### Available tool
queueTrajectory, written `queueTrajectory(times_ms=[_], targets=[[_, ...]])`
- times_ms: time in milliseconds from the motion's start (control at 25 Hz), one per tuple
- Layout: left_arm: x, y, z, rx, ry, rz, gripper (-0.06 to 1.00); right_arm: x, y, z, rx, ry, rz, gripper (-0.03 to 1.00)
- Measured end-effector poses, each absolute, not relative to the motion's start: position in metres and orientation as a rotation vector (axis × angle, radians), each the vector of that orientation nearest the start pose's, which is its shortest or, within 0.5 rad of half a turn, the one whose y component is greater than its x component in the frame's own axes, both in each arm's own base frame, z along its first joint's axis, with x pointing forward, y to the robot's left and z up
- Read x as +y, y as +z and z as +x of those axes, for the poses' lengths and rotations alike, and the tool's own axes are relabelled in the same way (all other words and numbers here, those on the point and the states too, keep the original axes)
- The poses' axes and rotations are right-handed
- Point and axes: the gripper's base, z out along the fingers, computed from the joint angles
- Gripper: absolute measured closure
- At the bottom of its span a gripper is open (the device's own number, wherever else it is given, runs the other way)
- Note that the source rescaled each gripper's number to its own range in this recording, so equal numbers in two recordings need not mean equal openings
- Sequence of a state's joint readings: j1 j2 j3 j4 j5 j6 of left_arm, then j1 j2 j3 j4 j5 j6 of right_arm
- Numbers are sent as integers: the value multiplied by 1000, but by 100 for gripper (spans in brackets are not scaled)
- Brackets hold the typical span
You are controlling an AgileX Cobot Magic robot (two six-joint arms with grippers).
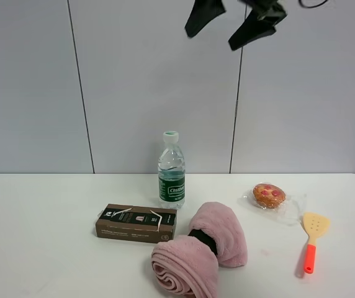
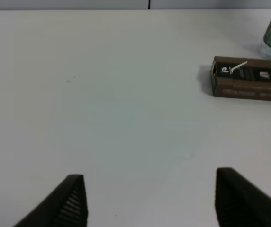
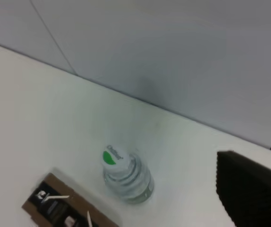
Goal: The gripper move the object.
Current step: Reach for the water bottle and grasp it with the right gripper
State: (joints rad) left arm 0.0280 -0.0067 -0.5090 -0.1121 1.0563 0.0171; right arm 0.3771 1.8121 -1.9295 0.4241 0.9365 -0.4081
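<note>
The water bottle [image 1: 171, 180] carries the word "Cestbon" on its green band; the print on the brown box [image 1: 136, 223] is too small to read.

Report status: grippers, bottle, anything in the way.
Left gripper open, well above table. Right gripper open, high above bottle. Bottle upright, untouched. Box and towel in front.

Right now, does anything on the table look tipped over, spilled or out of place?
Nothing stands out. The clear plastic water bottle stands upright and capped; the flat brown box, rolled pink towel, wrapped pastry and orange-handled spatula lie on the white table, with no spill visible.
</note>
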Motion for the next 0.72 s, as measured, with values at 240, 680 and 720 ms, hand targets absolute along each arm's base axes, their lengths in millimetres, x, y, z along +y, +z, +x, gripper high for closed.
queueTrajectory(times_ms=[240, 680, 720], targets=[[-9, 280, -7, 2021, -105, -5, -6, 234, 368, 392, 2179, 317, -861, -1], [-9, 280, -7, 2021, -105, -5, -6, 265, 296, 416, 2362, 230, -709, -1], [-9, 280, -7, 2021, -105, -5, -6, 266, 290, 419, 2369, 224, -711, -1]])
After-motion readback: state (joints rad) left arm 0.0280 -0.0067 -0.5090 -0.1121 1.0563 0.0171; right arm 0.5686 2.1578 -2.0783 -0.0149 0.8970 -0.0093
